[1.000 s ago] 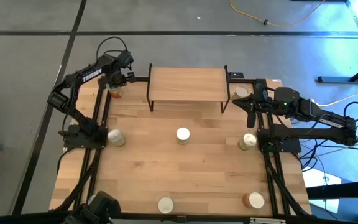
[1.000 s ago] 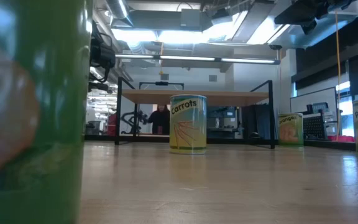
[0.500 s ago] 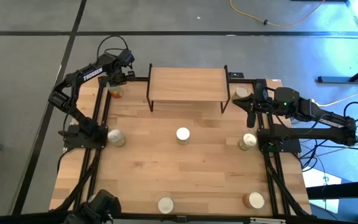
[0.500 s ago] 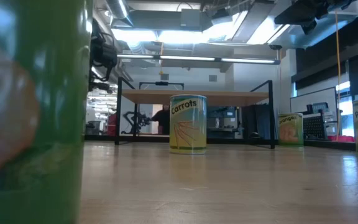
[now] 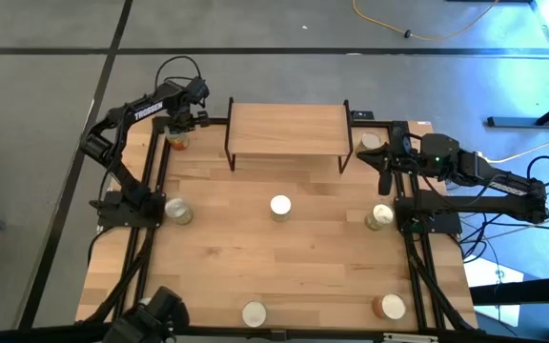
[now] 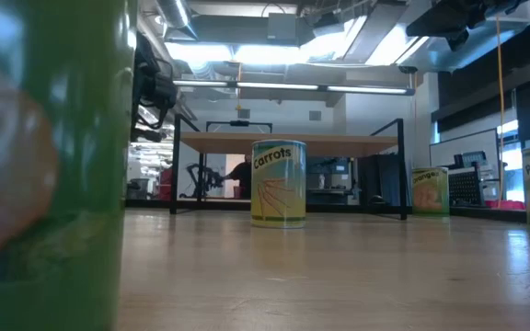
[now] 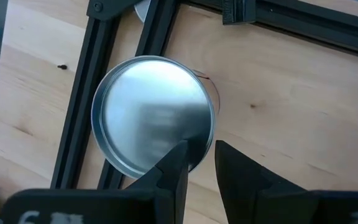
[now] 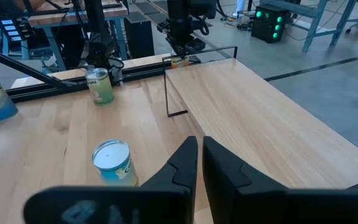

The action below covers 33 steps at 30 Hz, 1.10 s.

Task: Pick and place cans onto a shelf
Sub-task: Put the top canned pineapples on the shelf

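Note:
Several cans stand on the wooden table. An orange-labelled can (image 5: 177, 142) stands at the far left corner beside the black frame rail. Its silvery top (image 7: 151, 112) fills the left wrist view. My left gripper (image 5: 179, 126) hangs above this can, pointing down. Its fingers (image 7: 199, 155) are a narrow gap apart over the can's rim and touch nothing. The shelf (image 5: 287, 129) stands at the far middle on thin black legs. My right gripper (image 5: 385, 179) is shut and empty at the far right, beside another can (image 5: 372, 141).
Other cans stand at the left (image 5: 178, 211), the centre (image 5: 280, 206), the right (image 5: 380, 216) and the near edge (image 5: 254, 312) (image 5: 390, 307). The low view shows the "Carrots" can (image 6: 278, 184) in front of the shelf (image 6: 288, 138). Black frame rails (image 5: 151, 181) run along both table sides.
My left gripper has shifted a little toward the table's far right, staying over the orange-labelled can. The cans and the shelf have not moved.

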Each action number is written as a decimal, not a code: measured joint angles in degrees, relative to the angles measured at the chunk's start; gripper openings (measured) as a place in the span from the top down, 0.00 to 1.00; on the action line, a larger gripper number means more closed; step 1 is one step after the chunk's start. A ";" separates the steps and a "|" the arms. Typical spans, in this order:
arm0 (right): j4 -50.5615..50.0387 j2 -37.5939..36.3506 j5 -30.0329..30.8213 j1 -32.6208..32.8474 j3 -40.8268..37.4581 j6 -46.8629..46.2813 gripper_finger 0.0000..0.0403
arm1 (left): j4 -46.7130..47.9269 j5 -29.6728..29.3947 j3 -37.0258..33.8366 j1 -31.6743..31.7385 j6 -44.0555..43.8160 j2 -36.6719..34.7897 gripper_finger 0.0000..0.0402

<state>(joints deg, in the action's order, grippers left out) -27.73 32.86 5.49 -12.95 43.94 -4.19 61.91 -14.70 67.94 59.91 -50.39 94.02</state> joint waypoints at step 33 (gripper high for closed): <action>0.00 0.00 -0.12 0.00 0.00 0.13 0.93 | 10.22 7.13 -0.54 -2.66 16.50 -6.54 1.00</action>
<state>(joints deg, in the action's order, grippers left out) -27.73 32.86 5.37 -12.95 43.94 -4.06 72.13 -7.57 67.40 57.25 -33.89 87.49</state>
